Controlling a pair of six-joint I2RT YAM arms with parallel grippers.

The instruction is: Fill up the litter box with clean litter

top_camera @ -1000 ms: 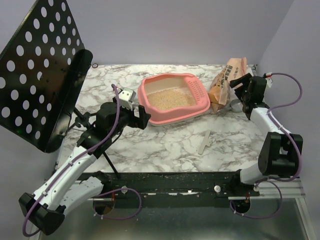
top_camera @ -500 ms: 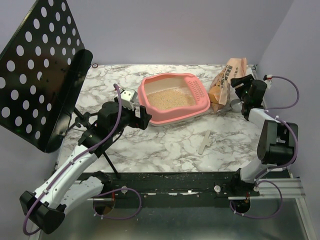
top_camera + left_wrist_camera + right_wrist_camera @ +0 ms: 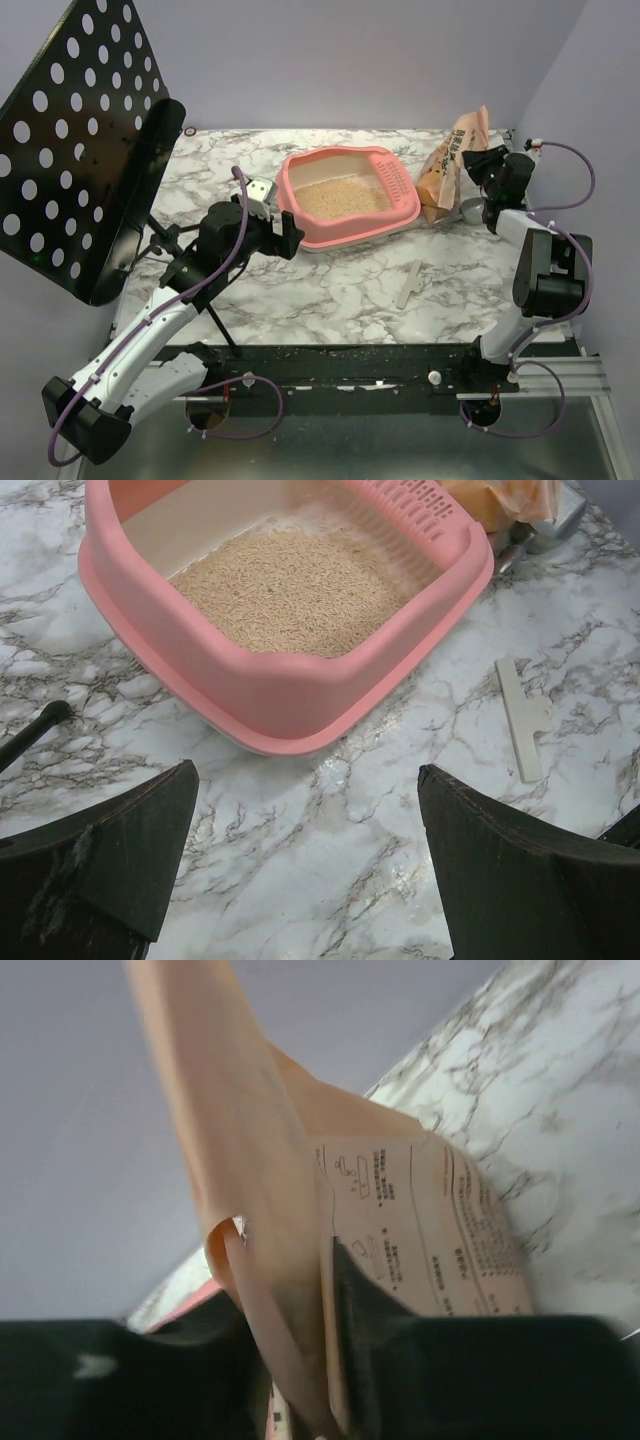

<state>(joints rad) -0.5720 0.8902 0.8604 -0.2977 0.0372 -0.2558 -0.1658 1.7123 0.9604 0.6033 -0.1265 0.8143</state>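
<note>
The litter box (image 3: 290, 205) is set at the far middle of the worktop (image 3: 320, 300), and litter (image 3: 343, 200) is spread across its floor. The left hand (image 3: 305, 790) is held wide open just near-left of the box, apart from its rim. The right hand (image 3: 300, 1330) is closed on a fold of the bag (image 3: 445, 170), which is propped just right of the box. A strip (image 3: 411, 284) is laid flat on the near side of the bag

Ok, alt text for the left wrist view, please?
A pink litter box partly filled with tan litter sits on a marble table, just ahead of the left gripper, whose dark fingers stand wide open. A pale flat strip lies right of the box.
</note>
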